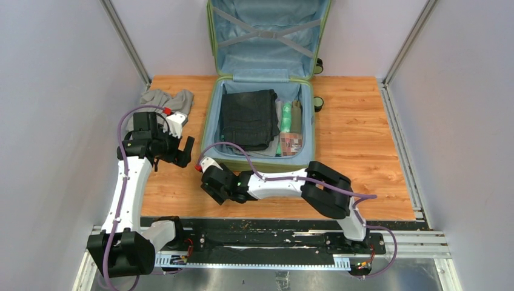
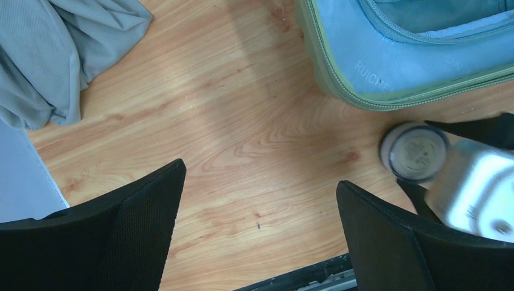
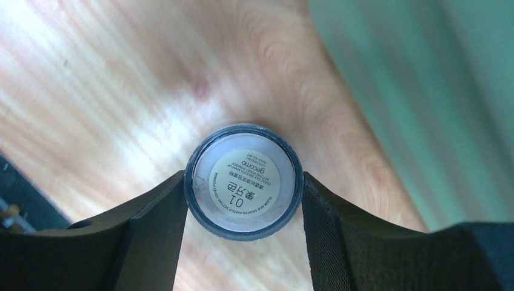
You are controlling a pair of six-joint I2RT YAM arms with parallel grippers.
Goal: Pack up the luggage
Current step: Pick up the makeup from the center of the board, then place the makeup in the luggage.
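The luggage [image 1: 308, 121] lies open in the middle of the wooden table [image 1: 363, 151], toward its far edge. The lower half lies flat on the boards and the lid stands up against the back wall, its light-blue lining and grey straps facing the room. Inside the flat half there is a folded black garment [image 1: 248, 118] on the left and a green item [image 1: 286, 118] alongside it on the right. The right claw [image 3: 242, 179] is just off the case's near left corner, on the side toward the table's near edge. The green shell runs close beside the claw but does not touch it. Its two fingers press on opposite sides of a small round jar [image 2: 414, 151] with a printed label on the face turned to the wrist camera. I cannot tell whether the jar rests on the wood or is lifted off it. The left claw [image 2: 260, 179] hangs over bare boards to the left of the luggage with its fingers spread wide and nothing between them. A crumpled grey cloth [image 1: 166, 100] lies just beyond it, near the table's far left corner.
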